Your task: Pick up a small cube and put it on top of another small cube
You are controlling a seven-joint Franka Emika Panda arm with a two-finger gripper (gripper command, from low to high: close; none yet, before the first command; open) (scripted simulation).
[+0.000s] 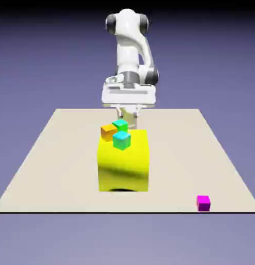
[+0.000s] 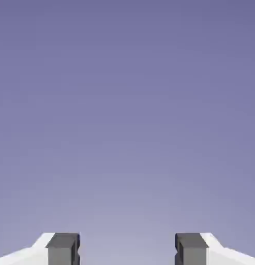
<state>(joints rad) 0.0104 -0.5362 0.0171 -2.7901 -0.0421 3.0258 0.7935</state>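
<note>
- Near the table [image 1: 57, 155] front edge, well to the exterior view's right of the yellow block [image 1: 124, 163]: magenta cube [image 1: 203, 203], tiny, plain-faced, bright.
- Gripper [image 2: 126, 251]: behind the yellow block; fingers apart, nothing between them.

Tiny magenta cube [image 1: 203, 203] flat on table's near right corner

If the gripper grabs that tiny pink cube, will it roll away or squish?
The magenta cube probably won't roll: it sits flat on the table on plain square faces. It looks stiff, so likely no squishing. Being so tiny, it might slip or skid if the open gripper closes off-centre.
</note>
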